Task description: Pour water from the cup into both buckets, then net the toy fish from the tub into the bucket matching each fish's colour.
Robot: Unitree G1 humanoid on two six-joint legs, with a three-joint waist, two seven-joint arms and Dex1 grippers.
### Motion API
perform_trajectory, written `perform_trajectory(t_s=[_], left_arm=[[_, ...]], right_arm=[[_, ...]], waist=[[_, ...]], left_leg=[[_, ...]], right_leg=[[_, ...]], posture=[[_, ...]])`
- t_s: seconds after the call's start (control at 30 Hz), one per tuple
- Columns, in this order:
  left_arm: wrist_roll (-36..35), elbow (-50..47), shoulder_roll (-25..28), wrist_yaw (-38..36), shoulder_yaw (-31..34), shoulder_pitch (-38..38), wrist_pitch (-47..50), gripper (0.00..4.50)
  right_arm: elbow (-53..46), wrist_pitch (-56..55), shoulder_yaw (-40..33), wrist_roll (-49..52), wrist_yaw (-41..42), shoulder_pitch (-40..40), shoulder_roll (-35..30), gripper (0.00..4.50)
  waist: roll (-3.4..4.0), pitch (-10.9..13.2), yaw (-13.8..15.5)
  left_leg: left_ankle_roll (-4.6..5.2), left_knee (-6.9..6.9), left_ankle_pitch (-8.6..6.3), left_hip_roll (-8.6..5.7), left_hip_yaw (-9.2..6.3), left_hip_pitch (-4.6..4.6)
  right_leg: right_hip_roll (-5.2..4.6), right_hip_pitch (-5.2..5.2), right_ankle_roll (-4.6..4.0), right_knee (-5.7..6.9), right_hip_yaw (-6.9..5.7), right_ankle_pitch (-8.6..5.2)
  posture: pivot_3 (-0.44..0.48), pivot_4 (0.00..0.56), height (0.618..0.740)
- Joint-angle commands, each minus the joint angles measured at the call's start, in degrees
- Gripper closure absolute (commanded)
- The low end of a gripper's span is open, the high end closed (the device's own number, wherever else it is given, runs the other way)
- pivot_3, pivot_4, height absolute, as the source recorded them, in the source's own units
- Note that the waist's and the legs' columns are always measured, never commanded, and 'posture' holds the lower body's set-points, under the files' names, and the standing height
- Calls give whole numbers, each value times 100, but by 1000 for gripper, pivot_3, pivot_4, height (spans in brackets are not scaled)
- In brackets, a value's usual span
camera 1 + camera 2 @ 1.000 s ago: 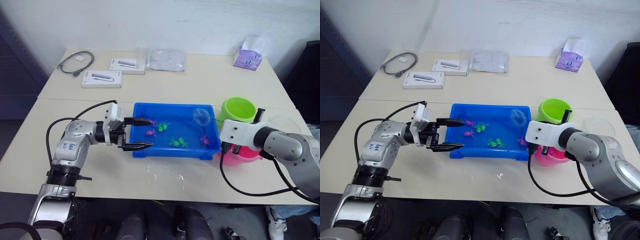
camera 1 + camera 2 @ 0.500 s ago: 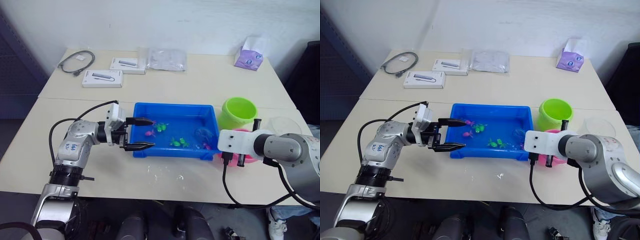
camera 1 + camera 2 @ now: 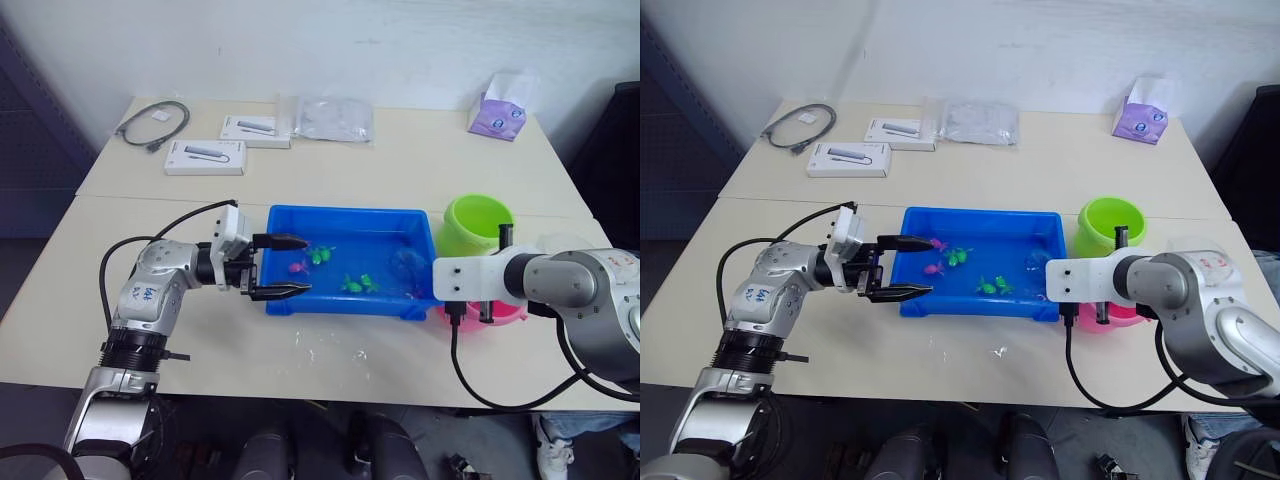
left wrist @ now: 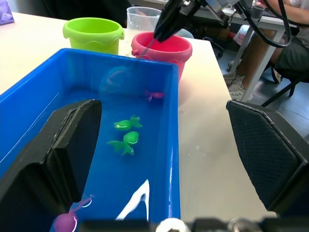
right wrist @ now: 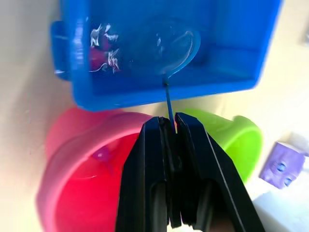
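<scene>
From the head camera, the shallow bright blue plastic tub sits mid-counter on the beige counter, with a few tiny green and magenta toy fish floating in its water. The left gripper hangs at the tub's left end, fingers spread wide with nothing between them — one over the water, one outside the front wall. At the tub's right end sit the lime green plastic bucket and, just in front of it, the pink plastic bucket, mostly hidden by the right arm. The clear plastic cup stands right of the green bucket.

Left wrist view: two green fish one behind the other, one magenta fish near the far end, and the small net's light-blue hoop dipped in the water there.

Right wrist view: the right gripper is clamped tight on the net's thin dark handle, sitting above the pink bucket's rim — the hoop is down in the tub. A tiny magenta fish lies inside the pink bucket.
</scene>
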Motion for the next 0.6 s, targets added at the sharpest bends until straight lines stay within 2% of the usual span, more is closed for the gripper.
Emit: perform_trajectory(t_s=[0.03,0.33,0.6], left_arm=[[-20,-163,-31,14,39,-95,-63,51],[-33,-193,-67,58,56,-54,-61,51],[-65,-308,-36,116,84,44,-21,51]], right_arm=[[-113,-77,-56,-157,438,-146,-226,4500],[-188,-84,-169,-106,1183,-129,-348,4500],[-134,1158,-638,512,1084,-49,117,4500]], waist=[[0,0,0],[0,0,10],[0,0,6]], left_leg=[[0,0,0,0,0,0],[0,2,0,-1,-11,0],[0,4,0,-1,-17,-1]], right_leg=[[0,0,0,0,0,0],[-3,7,0,-1,-1,0],[-5,11,0,0,-5,0]], posture=[[0,150,740],[0,150,740],[0,150,740]])
